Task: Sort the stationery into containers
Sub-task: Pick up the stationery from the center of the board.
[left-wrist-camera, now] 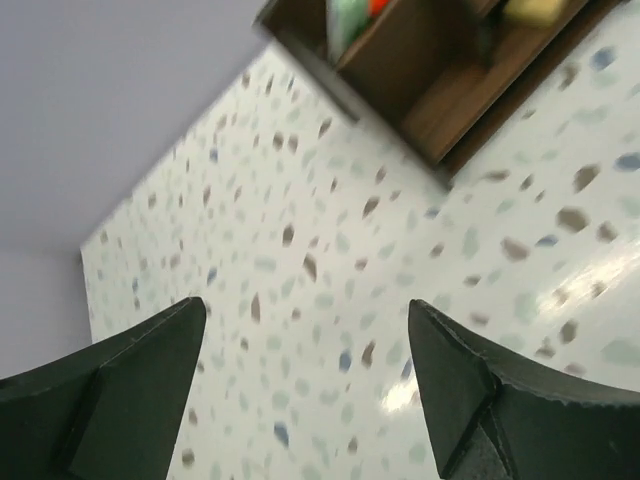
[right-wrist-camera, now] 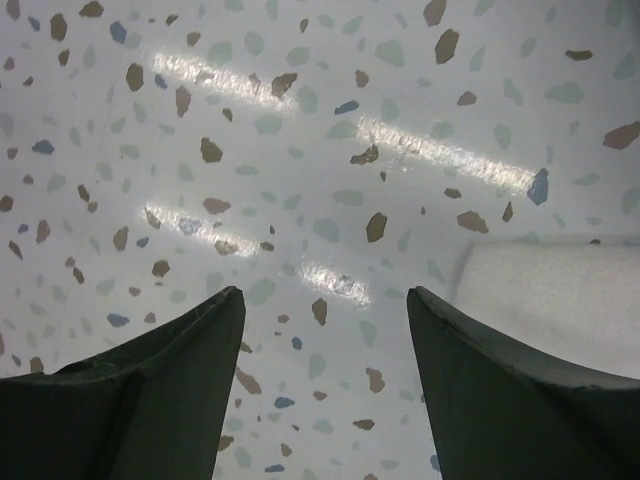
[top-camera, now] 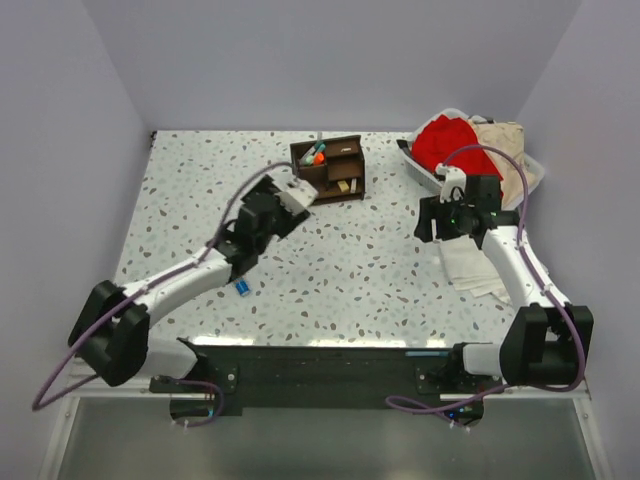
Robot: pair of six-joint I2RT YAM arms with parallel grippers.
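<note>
The dark brown wooden organiser (top-camera: 331, 167) stands at the back middle of the table, with pens upright in its left cubby and tan bits in its lower right cubbies. It also shows at the top of the left wrist view (left-wrist-camera: 440, 70). A stubby blue cylinder (top-camera: 243, 287) lies on the table beside the left forearm. My left gripper (top-camera: 297, 195) is open and empty, just in front of the organiser's left corner. My right gripper (top-camera: 432, 222) is open and empty over bare table, left of the white cloth.
A white folded cloth (top-camera: 473, 263) lies under the right arm; its corner shows in the right wrist view (right-wrist-camera: 560, 300). A white basket (top-camera: 530, 165) with red and beige cloth stands at the back right.
</note>
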